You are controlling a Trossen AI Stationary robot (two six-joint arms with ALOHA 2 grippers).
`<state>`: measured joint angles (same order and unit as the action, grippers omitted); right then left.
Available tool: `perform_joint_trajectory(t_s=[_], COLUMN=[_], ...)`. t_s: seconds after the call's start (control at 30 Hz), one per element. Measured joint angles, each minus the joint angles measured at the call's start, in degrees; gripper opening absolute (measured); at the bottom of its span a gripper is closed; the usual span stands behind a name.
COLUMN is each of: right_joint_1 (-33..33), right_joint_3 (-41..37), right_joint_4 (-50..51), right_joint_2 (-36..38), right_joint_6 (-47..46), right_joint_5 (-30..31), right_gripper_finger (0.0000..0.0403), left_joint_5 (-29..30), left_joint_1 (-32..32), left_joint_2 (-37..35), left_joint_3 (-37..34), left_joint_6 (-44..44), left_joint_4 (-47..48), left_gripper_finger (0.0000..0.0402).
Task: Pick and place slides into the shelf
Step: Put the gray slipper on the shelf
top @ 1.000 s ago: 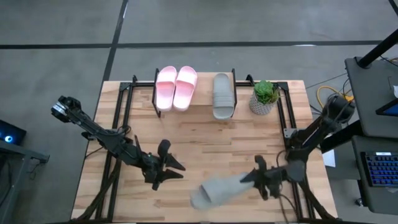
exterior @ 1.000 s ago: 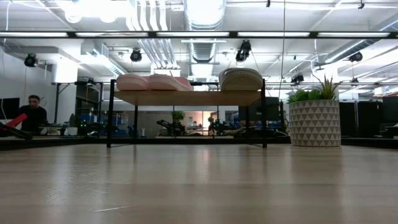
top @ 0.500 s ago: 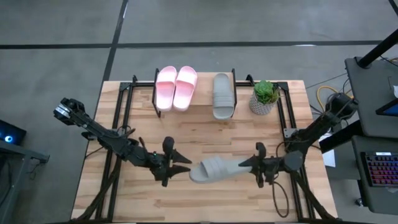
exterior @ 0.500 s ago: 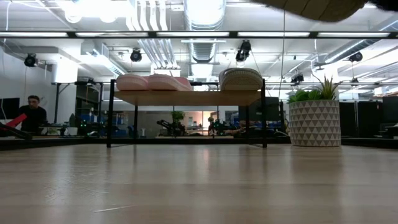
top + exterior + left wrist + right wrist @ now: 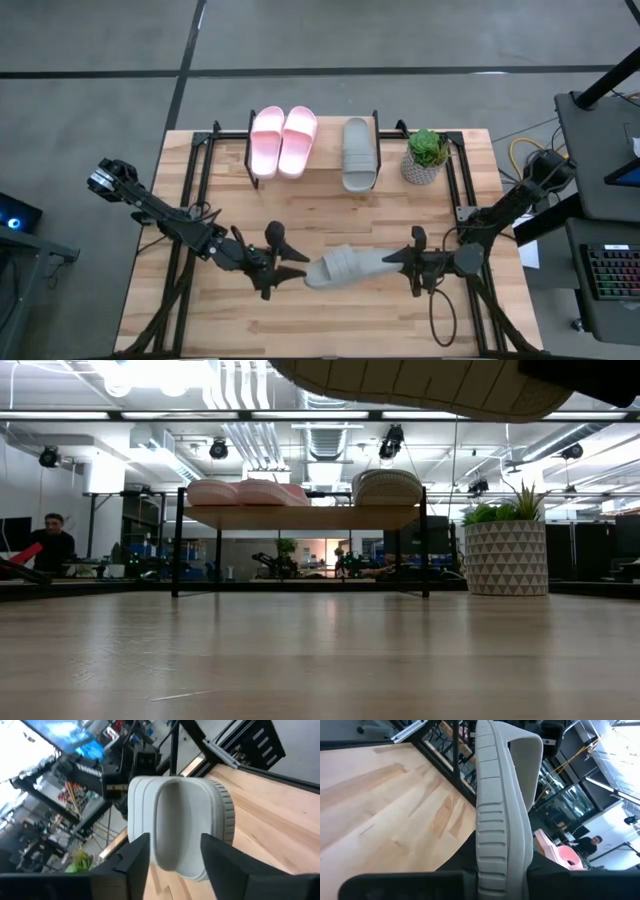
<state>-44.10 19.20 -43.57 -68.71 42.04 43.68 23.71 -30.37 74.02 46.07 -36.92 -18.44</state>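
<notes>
Two dark arms met over the near middle of the wooden table [image 5: 330, 215], with one grey slide [image 5: 345, 268] held in the air between them. The right gripper [image 5: 406, 264] was clamped on the slide's heel end, its fingers pressed against the sole and footbed, as the right wrist view showed. The left gripper [image 5: 290, 265] faced the slide's toe end from the left, its two fingers [image 5: 131, 862] spread apart on either side of the toe without clearly touching it. From the low view, only the ribbed underside of the lifted slide [image 5: 410, 385] showed, above the tabletop.

Farther back, the shelf [image 5: 320, 175] stood at the far middle of the table. On its top lay the pink pair of slides [image 5: 283, 140] at the left, side by side and touching. A second grey slide [image 5: 359, 153] lay to their right, a small gap apart. A small potted plant [image 5: 426, 155] in a patterned pot stood on the table just right of the shelf. In the room beyond, far left, a person [image 5: 52, 543] sat at a desk.
</notes>
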Motion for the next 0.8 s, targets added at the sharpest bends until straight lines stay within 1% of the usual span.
perform_joint_trajectory(t_s=[0.17,0.27,0.37,0.47,0.53,0.7,0.8], right_joint_1=[0.0,-0.2,-0.3,-0.4,-0.4,-0.5,-0.5], right_joint_3=[0.0,0.0,0.0,0.0,0.0,0.1,0.1], right_joint_4=[0.2,0.6,1.8,1.7,1.8,2.7,2.6], right_joint_2=[0.0,0.1,0.5,0.9,1.1,1.4,1.6], right_joint_6=[0.1,0.2,0.2,0.0,0.0,-1.1,-1.1], right_joint_5=[1.2,3.1,3.7,5.2,5.1,4.6,4.1], right_gripper_finger=[0.0041,0.0041,0.0041,0.0041,0.0041,0.0041,0.0041], left_joint_5=[0.5,0.8,0.8,1.4,1.4,2.6,2.8], left_joint_1=[0.0,0.0,-0.1,-0.2,-0.2,-0.2,0.1], left_joint_2=[0.0,-0.1,-0.5,-0.7,-0.9,-1.0,-0.4], left_joint_3=[0.0,0.2,-0.2,-0.1,-0.1,0.0,0.3], left_joint_6=[1.6,3.9,5.1,6.9,8.1,8.1,8.1], left_joint_4=[0.6,1.9,2.8,5.9,7.8,6.1,3.6], left_gripper_finger=[0.0217,0.0241,0.0248,0.0249,0.0249,0.0249,0.0249])
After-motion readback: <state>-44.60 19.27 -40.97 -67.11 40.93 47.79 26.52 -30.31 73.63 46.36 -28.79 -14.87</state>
